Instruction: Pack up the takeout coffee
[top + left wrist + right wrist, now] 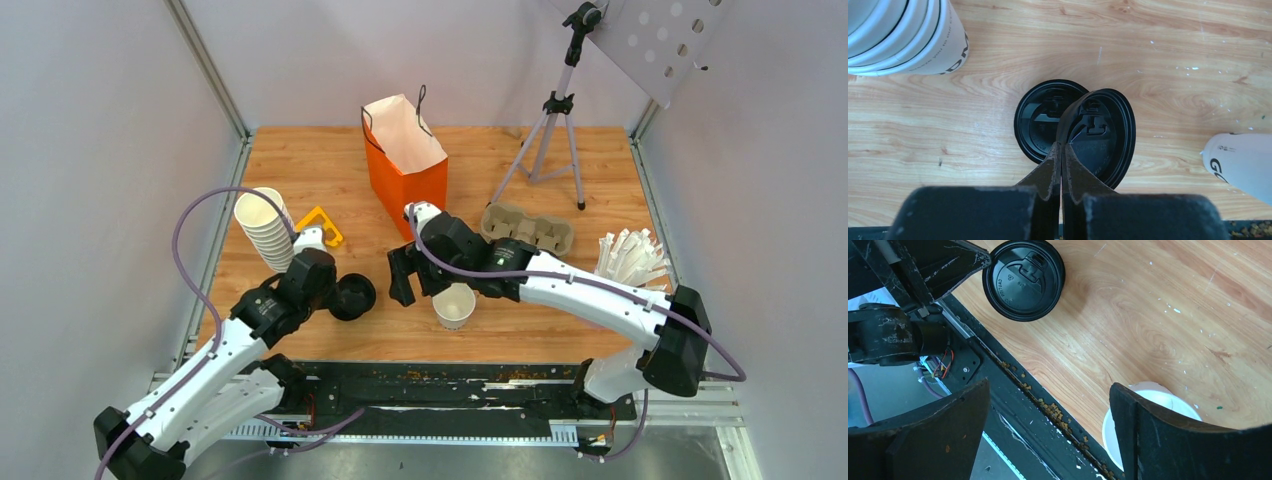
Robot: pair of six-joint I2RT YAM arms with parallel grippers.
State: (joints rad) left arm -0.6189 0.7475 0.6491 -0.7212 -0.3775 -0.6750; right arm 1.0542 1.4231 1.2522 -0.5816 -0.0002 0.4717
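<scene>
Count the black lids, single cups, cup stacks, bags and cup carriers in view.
black lid: 2
single white cup: 1
cup stack: 1
orange bag: 1
cup carrier: 1
Total: 6

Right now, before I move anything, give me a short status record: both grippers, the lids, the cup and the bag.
left gripper: shut on the rim of a black lid
second lid: on the table, partly under the held one
right gripper: open, holding nothing
white cup: upright, no lid, beside the right gripper, not gripped
orange bag: upright, mouth open, behind the cup
capped cups: none in view
</scene>
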